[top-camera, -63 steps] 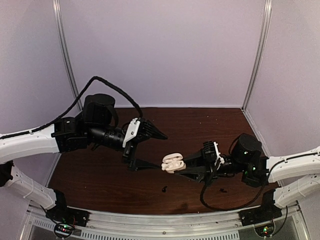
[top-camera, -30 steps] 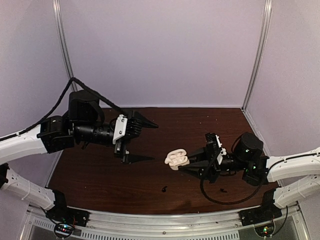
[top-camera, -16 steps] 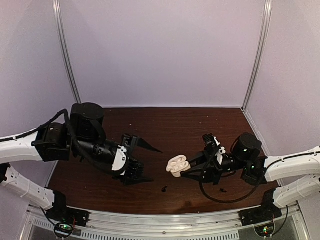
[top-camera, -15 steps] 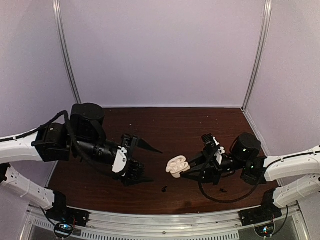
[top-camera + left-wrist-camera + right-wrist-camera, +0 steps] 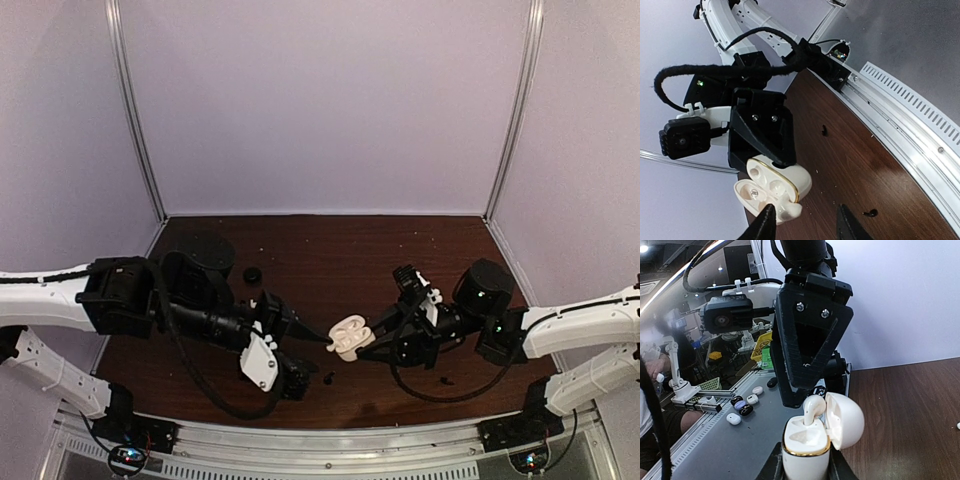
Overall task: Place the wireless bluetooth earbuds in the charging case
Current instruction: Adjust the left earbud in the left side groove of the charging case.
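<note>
Top view: your right gripper (image 5: 370, 338) is clamped on the open white charging case (image 5: 347, 336) and holds it above the table (image 5: 300, 250). Your left gripper (image 5: 320, 355) sits just left of the case. Its upper finger tip reaches the case's edge, but you can't tell from here whether it touches. One black earbud (image 5: 328, 378) lies on the table just near-side of the case. A second black earbud (image 5: 447, 381) lies well to the case's right, under the right arm.

Left wrist: your left gripper (image 5: 806, 215) is part-open, with a white earbud showing partly between the tips and nothing gripped. One tip overlaps the case (image 5: 775, 187) at its lid edge. Both black buds lie on the wood between the case and the rail (image 5: 900, 125).

Right wrist: your right fingers pinch the case (image 5: 806, 450) low on both sides. The lid (image 5: 845, 420) is swung open to the right. A white earbud (image 5: 812, 407) stands at the case's far end, right beside the lid, its head above the gold rim. The left finger tip hangs directly over that bud; contact can't be told.
</note>
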`<state>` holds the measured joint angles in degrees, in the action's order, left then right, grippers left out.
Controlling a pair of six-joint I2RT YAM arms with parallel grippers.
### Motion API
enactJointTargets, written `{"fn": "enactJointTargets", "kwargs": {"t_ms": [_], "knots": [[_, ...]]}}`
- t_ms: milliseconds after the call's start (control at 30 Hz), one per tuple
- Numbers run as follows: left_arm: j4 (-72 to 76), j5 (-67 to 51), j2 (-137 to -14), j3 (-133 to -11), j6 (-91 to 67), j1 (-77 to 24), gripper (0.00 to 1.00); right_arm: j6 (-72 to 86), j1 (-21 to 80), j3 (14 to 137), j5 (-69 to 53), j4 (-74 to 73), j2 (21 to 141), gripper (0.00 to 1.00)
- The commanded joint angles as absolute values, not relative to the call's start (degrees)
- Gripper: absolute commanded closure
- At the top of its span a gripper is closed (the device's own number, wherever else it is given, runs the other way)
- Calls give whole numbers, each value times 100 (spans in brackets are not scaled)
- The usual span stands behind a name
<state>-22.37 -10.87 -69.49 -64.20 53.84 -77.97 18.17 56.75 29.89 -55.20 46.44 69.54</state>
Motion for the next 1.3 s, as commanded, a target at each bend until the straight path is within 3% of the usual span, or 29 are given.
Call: {"fn": "enactJointTargets", "kwargs": {"t_ms": [0,1267], "knots": [[-2164,-773,-7001,-6574,5585,-7838,58,1881,5651,3188,-5688,4711,7023,100],[-2045,-83,-7160,-6468,5929,-8023,83,1578,5739,3502,-5679,4047,7250,100]]}}
